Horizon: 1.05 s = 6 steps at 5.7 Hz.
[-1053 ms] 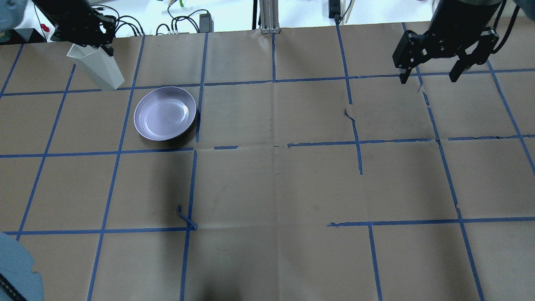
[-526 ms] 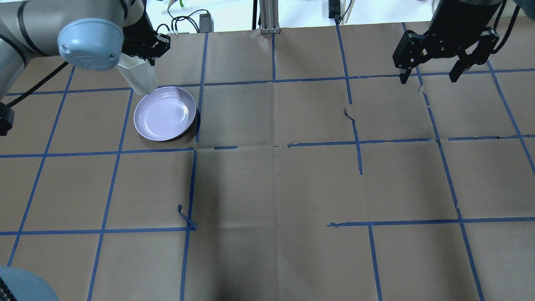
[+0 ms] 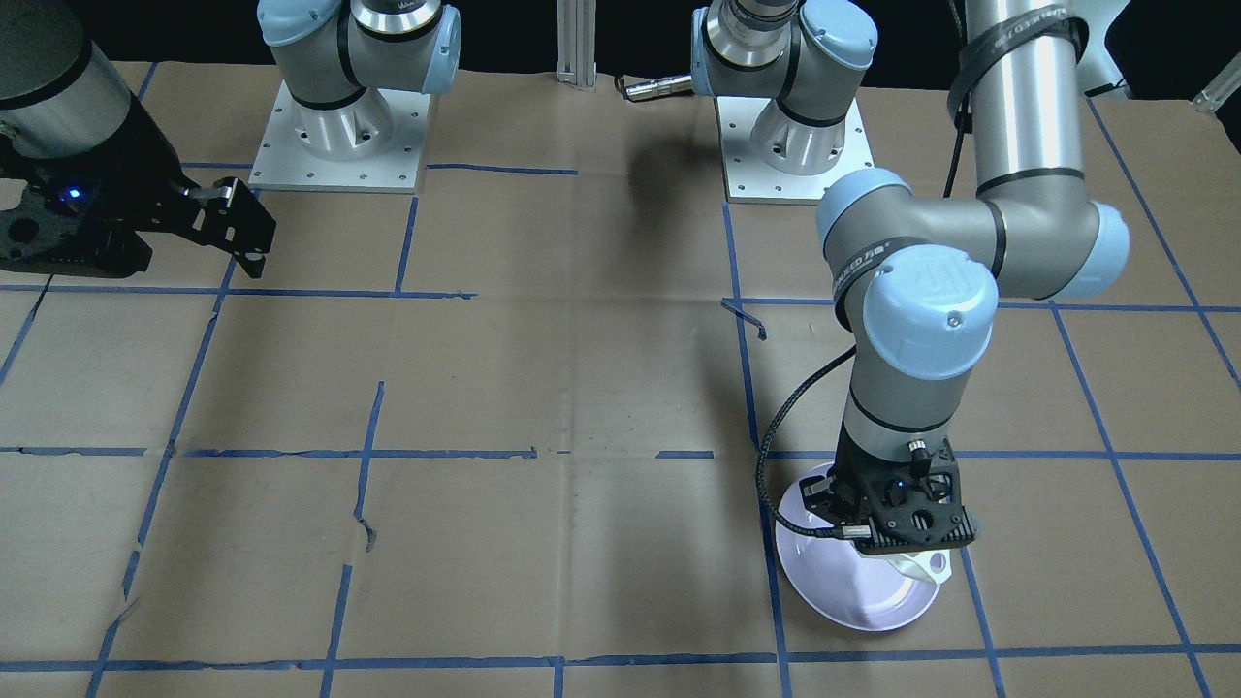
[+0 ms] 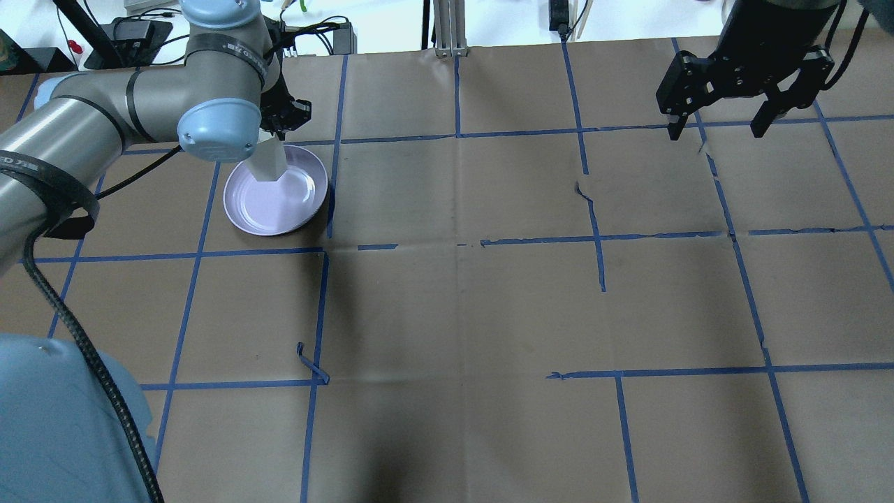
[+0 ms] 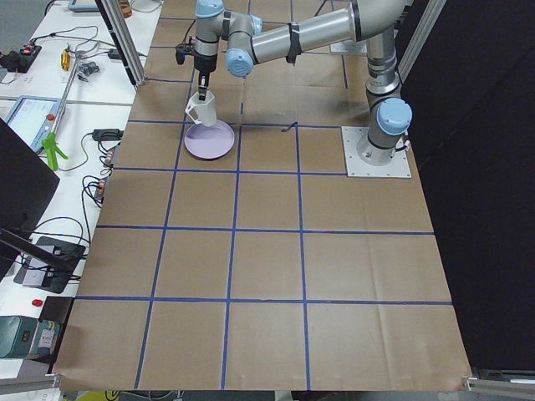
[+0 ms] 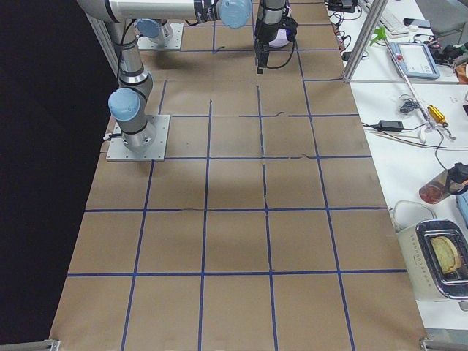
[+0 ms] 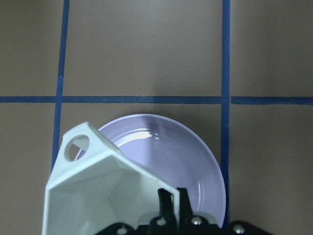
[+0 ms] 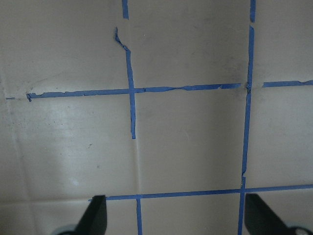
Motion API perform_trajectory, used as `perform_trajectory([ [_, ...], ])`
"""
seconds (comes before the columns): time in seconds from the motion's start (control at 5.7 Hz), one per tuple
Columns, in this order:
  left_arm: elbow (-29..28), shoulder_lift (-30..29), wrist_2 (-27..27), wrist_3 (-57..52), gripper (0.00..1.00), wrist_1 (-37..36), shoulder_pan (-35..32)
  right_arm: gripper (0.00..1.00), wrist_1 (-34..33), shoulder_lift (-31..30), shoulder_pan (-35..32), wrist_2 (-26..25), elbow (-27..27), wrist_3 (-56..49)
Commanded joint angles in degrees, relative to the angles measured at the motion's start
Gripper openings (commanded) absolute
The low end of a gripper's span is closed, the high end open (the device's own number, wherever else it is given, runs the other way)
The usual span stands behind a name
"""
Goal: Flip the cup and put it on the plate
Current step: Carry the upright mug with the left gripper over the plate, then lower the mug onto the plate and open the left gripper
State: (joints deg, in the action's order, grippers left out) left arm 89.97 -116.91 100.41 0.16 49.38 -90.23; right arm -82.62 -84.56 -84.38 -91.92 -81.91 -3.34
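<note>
White and faceted, the cup (image 7: pixel 98 188) hung mouth-up and tilted in the left gripper (image 7: pixel 171 208), whose fingers (image 7: pixel 162 203) were pinched onto one wall at the rim. Its pale interior facets faced the wrist camera, and its angular handle (image 7: pixel 78 144) pointed away from the fingers. No lettering on the cup could be read. It was held over the far left part of the plate (image 4: pixel 283 209), a glossy lavender-white round with concentric rings; whether the base touched the plate could not be told. The plate lay on the table (image 4: pixel 454 314), covered in brown paper gridded with blue tape (image 4: pixel 457 136). A logo on the left arm's blue joint cap (image 3: pixel 931 291) looked like "UR"; the band lettering beside it was too small to read. Well apart, the right gripper (image 4: pixel 714 131) hovered with its jaws spread wide above bare paper.
</note>
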Motion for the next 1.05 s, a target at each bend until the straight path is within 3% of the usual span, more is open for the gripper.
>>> perform_trajectory([
  [0.0, 5.88, -2.36, 0.05, -0.86, 0.00, -10.32, 0.58, 1.00, 0.00, 0.01, 0.00, -0.02, 0.00, 0.00],
  [0.18, 6.62, -1.84, 0.31, -0.95, 0.00, -10.19, 0.67, 1.00, 0.00, 0.01, 0.00, 0.07, 0.00, 0.00],
  [0.35, 6.80, -1.14, 0.31, -1.12, 0.10, -8.01, 0.67, 1.00, 0.00, 0.01, 0.00, 0.07, 0.00, 0.00],
  [0.53, 6.63, -0.87, -0.04, -1.12, 0.81, -5.38, 0.58, 1.00, 0.00, 0.01, 0.00, -0.02, 0.00, 0.00],
  [0.7, 4.97, -0.52, 0.13, -1.12, 0.99, -1.09, 0.76, 1.00, 0.00, 0.01, 0.00, 0.07, 0.00, 0.00],
  [0.88, 2.61, 3.05, 0.05, -1.12, 0.99, 6.87, 1.54, 1.00, 0.00, 0.01, 0.00, -0.02, 0.00, 0.00],
])
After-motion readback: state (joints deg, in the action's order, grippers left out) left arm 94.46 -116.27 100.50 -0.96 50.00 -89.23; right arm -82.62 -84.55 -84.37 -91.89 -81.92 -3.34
